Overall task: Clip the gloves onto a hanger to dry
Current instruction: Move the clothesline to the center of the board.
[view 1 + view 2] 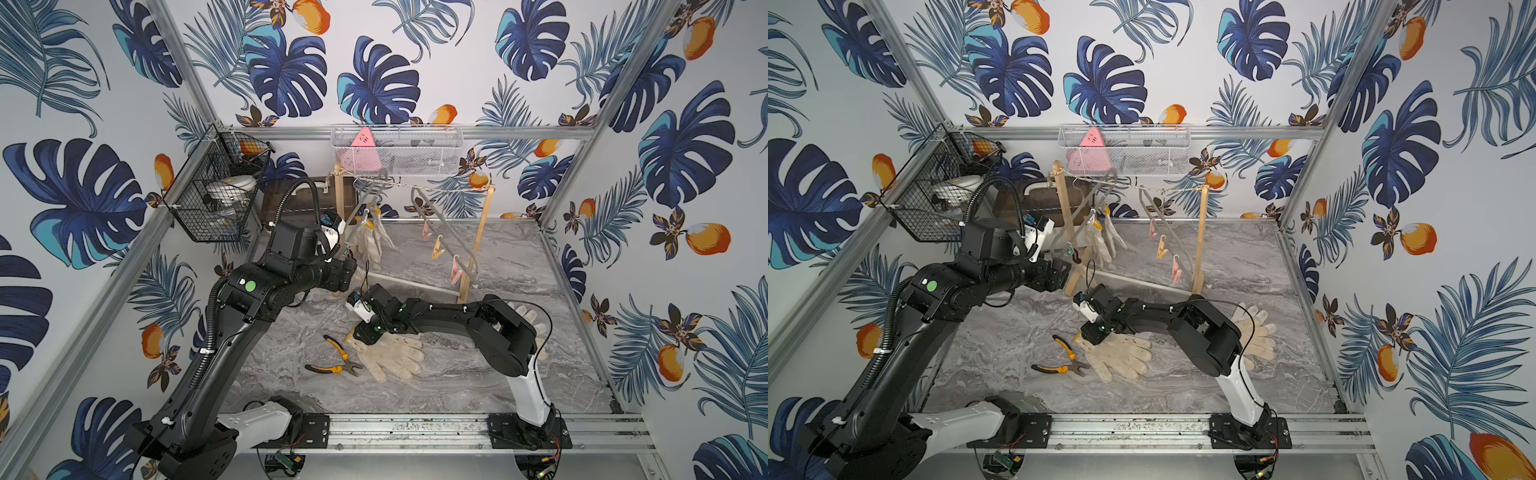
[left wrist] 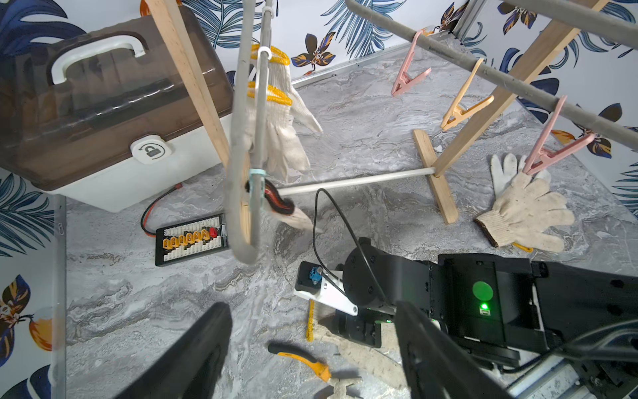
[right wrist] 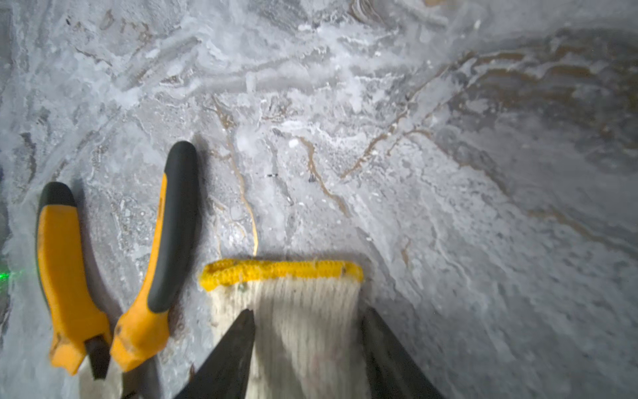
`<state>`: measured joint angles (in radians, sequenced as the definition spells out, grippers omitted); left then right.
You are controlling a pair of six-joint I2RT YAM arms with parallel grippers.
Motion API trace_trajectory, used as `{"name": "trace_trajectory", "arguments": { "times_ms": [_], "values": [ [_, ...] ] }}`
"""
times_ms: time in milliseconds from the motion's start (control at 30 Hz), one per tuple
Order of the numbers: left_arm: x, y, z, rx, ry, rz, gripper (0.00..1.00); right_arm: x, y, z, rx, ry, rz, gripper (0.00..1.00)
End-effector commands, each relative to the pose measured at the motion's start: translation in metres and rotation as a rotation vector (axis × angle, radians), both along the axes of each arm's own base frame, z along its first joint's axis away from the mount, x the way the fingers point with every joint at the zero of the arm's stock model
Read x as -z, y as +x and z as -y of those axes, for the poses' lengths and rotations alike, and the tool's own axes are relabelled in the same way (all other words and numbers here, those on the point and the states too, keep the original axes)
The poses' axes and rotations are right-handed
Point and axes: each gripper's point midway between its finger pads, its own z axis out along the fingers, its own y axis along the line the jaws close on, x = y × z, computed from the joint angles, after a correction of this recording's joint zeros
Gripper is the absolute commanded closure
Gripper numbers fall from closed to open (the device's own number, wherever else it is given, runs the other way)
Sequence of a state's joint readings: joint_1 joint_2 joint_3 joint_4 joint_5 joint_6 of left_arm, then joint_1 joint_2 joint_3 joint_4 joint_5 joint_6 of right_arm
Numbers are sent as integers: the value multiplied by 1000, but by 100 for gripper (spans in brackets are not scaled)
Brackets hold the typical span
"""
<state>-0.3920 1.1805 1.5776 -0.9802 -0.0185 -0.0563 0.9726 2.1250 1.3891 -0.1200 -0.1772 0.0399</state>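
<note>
A cream glove [image 1: 390, 353] [image 1: 1121, 357] with a yellow cuff [image 3: 281, 269] lies flat mid-table. My right gripper [image 1: 358, 332] [image 3: 309, 311] is down on its cuff end, open, one finger on the knit and one at its edge. My left gripper [image 1: 1059, 270] [image 2: 310, 307] hovers open and empty beside the grey hanger [image 2: 238, 138]. On that hanger hang two yellow-cuffed gloves [image 2: 279, 131] [image 1: 370, 237], and a blue clip [image 2: 255, 186] holds a glove by its dark red-black cuff [image 2: 281, 205]. Another glove [image 2: 524, 210] [image 1: 1258, 332] lies behind the right arm.
Yellow-handled pliers [image 1: 336, 353] [image 3: 165, 241] lie next to the glove's cuff. A second hanger [image 1: 449, 232] with bare pink and orange clips [image 2: 462, 110] hangs on the wooden rack [image 1: 478, 241]. A brown-lidded box [image 2: 103, 103] and a connector board [image 2: 191, 238] sit back left.
</note>
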Motion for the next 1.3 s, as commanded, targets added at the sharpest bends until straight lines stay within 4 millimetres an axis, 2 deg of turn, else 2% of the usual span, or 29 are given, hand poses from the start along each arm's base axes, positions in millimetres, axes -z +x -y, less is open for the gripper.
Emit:
{"name": "trace_trajectory", "arguments": {
  "times_ms": [0, 167, 333, 500, 633, 667, 800, 833, 1000, 1167, 1267],
  "values": [
    [-2, -1, 2, 6, -18, 4, 20, 14, 4, 10, 16, -58, 1, 47],
    [-2, 0, 2, 12, -10, 6, 20, 12, 9, 3, 13, -24, -18, 47],
    [3, -1, -4, -5, 19, 6, 19, 14, 4, 4, -30, -43, -26, 70],
    [2, 1, -10, -33, 28, 30, 18, 12, -10, 10, -56, -37, -50, 81],
    [-4, 8, -14, -54, 22, 57, 18, 10, -15, 14, -63, -29, -47, 97],
    [-6, 11, -16, -72, 18, 66, 17, 5, -14, 14, -64, -16, -38, 100],
    [-28, 27, -24, -96, -24, 125, 16, -16, -17, 13, -69, 36, -18, 100],
    [-35, 33, -27, -100, -34, 142, 16, -32, -16, 12, -68, 68, 2, 100],
    [-65, 59, -40, -116, -70, 207, 17, -63, -25, 16, -74, 136, 15, 100],
    [-69, 95, -38, -68, -109, 227, 16, -94, -32, 23, -79, 193, 39, 100],
    [-67, 116, -45, -76, -86, 223, 16, -111, -35, 28, -76, 214, 58, 100]
  ]
}}
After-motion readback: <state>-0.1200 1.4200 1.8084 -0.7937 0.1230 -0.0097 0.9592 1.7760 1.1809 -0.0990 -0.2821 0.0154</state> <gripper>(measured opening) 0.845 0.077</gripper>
